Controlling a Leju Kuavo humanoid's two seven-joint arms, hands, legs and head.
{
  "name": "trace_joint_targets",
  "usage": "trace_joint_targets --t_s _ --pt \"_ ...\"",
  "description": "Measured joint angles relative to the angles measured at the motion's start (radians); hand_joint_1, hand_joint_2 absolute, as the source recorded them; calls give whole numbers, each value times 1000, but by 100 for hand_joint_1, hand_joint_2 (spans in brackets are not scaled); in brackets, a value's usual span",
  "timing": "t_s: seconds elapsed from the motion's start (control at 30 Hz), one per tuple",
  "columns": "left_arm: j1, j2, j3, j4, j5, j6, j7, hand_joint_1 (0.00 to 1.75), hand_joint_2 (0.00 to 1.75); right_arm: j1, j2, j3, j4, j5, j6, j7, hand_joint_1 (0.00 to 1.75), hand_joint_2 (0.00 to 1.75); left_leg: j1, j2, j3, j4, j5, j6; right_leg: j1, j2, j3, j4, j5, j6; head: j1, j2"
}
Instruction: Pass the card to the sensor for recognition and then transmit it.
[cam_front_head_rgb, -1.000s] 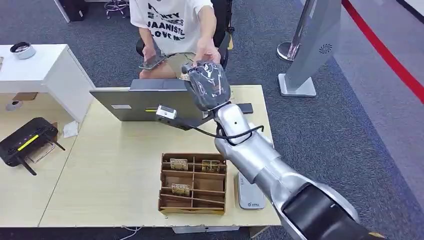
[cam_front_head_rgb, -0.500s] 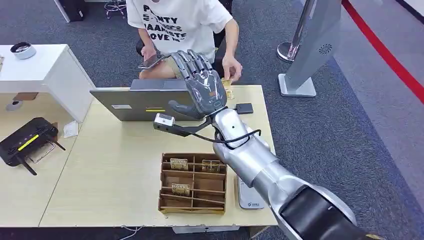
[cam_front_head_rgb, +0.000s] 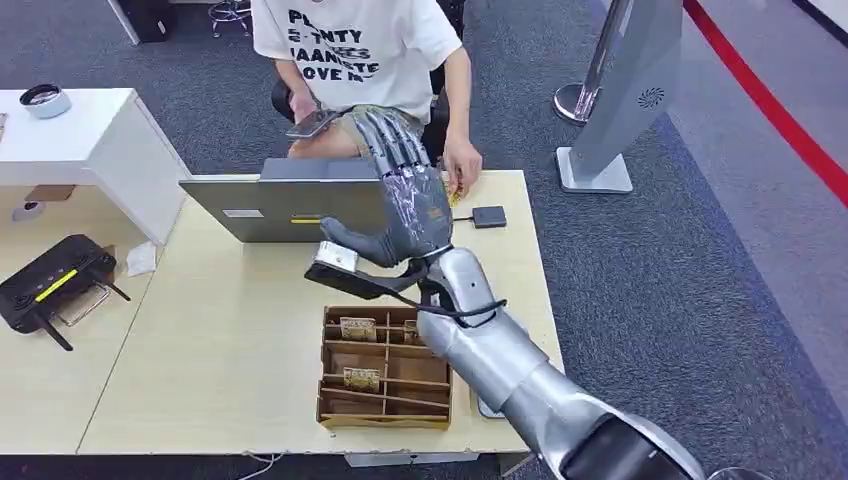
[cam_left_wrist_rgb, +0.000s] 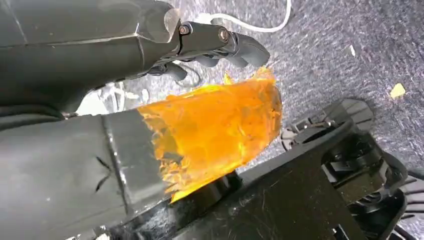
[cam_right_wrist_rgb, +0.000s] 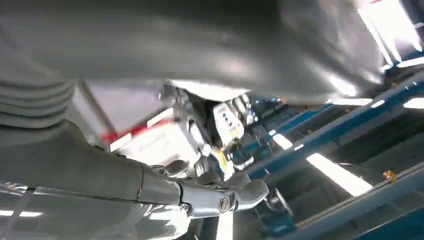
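The right hand (cam_front_head_rgb: 405, 195) is raised over the tabletop's far edge with fingers spread, holding nothing, while a person's hand (cam_front_head_rgb: 462, 168) presses the card (cam_front_head_rgb: 456, 192) down at that far edge. The person's white shirt (cam_front_head_rgb: 352, 45) reads partly "LOVE".

The left hand (cam_left_wrist_rgb: 210, 42) hangs over the floor, fingers curled around nothing.

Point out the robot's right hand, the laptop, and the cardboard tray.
right hand (cam_front_head_rgb: 408, 205), head view, on the back of the open hand.
laptop (cam_front_head_rgb: 270, 212), head view, on the back of its lid.
cardboard tray (cam_front_head_rgb: 384, 418), head view, on its near wall.
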Motion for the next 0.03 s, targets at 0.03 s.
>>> trace_joint_targets --t_s 0.03 --pt "5 0 1 0 9 4 -5 0 0 34 -1 1 -45 -27 -1 -11 0 0 0 0 0 0 0 0 0 0 0 0 0 0 0 0"
